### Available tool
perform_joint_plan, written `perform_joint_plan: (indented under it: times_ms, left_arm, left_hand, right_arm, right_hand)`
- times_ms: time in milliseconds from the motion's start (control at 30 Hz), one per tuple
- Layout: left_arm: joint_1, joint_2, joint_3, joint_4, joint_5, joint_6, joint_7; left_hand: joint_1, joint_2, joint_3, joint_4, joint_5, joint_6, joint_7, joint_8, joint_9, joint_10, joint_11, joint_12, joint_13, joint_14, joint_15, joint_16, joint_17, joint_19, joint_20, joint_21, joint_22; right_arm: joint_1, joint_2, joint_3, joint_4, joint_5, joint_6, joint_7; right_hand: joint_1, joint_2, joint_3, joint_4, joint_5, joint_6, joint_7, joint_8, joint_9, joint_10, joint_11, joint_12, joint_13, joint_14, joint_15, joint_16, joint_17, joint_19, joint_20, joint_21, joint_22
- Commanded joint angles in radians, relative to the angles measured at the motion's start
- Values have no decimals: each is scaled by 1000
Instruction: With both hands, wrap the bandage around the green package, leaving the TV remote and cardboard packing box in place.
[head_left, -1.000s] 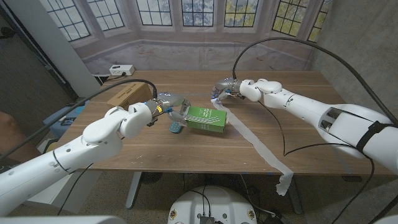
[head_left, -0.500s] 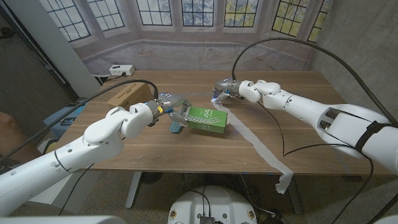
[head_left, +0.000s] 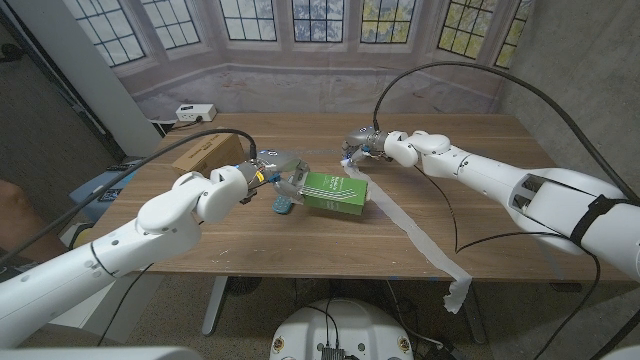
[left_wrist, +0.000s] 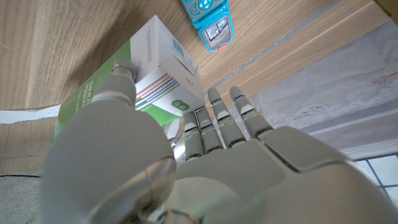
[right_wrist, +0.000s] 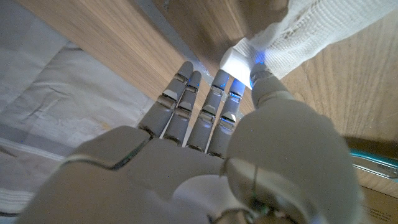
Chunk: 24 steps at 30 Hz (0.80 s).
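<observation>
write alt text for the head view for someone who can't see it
Two white robot arms work over a wooden table: the left hand grips one end of a green package, while the right hand pinches a white bandage that trails across the table and over its near edge. A blue TV remote lies beside the package and a cardboard box sits behind the left arm.

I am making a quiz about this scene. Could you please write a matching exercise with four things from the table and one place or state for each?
Things:
1. package
2. bandage
3. remote
4. cardboard box

Places or states:
A. hangs over the table's front edge
B. at the table's left edge
C. gripped by the left robot hand
D. small and blue, beside the package

Pairs: 1-C, 2-A, 3-D, 4-B
</observation>
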Motion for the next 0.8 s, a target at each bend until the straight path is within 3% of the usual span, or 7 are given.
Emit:
perform_joint_plan:
  times_ms: [33, 133, 333, 467, 667, 800]
  left_arm:
    - [-7, -7, 4, 8, 1, -12, -3]
    - [-8, -7, 4, 11, -2, -16, -4]
    - [-8, -5, 1, 15, -7, -23, -1]
    - [-7, -4, -2, 15, -6, -27, 5]
    - [-9, -1, -4, 15, -4, -32, 4]
    - [-12, -4, -2, 15, 3, -32, 4]
  left_hand:
    - [36, 47, 4, 6, 7, 77, -26, 67, 2, 22, -5, 6, 3, 8, -1, -1, 6, -2, -4, 0, 2]
    - [35, 47, 3, 7, 7, 77, -27, 68, 1, 21, -11, 5, 4, 8, -1, -1, 7, -3, -5, 0, 2]
    - [37, 48, 4, 6, 7, 77, -28, 69, 1, 21, -8, 5, 5, 8, 0, -3, 8, -4, -4, 0, 2]
    - [35, 49, 4, 7, 7, 80, -29, 72, 1, 21, -8, 5, 6, 8, -1, -3, 9, -5, -3, -1, 2]
    - [34, 48, 4, 7, 7, 82, -28, 76, 2, 22, -8, 4, 7, 8, 0, -5, 9, -6, -5, -2, 2]
    - [35, 49, 4, 7, 7, 81, -30, 77, 2, 22, -7, 4, 8, 8, 0, -6, 11, -8, -7, -2, 2]
  right_arm:
    - [-6, -3, -4, -7, -9, -14, -22]
    - [-12, -8, -2, -22, -13, -26, -27]
    - [-20, -19, 3, -48, -22, -38, -32]
    - [-24, -26, 8, -64, -29, -47, -42]
    - [-39, -45, 23, -108, -37, -70, -48]
    - [-55, -60, 37, -149, -43, -94, -48]
  right_hand:
    - [22, 6, 0, 1, 4, 34, -2, 12, 6, 31, -3, 18, 11, 27, -172, 15, 8, 14, -75, 10, 5]
    - [35, 6, -3, -1, 2, 49, -3, 16, 7, 50, -12, 29, 17, 43, -173, 20, 13, 20, -79, 11, 6]
    - [52, 10, -6, 0, 1, 80, -5, 27, 10, 74, -6, 46, 29, 69, -176, 29, 21, 28, -83, 12, 6]
    - [61, 11, -10, 1, -1, 91, -5, 31, 13, 86, -20, 55, 36, 86, -177, 34, 26, 38, -88, 14, 7]
    - [79, 14, -11, 0, -1, 116, -7, 40, 16, 103, -10, 67, 46, 108, -180, 36, 30, 49, -95, 17, 7]
    - [90, 13, -12, -1, -1, 123, -5, 43, 17, 110, -22, 73, 51, 122, -181, 37, 32, 56, -96, 18, 7]
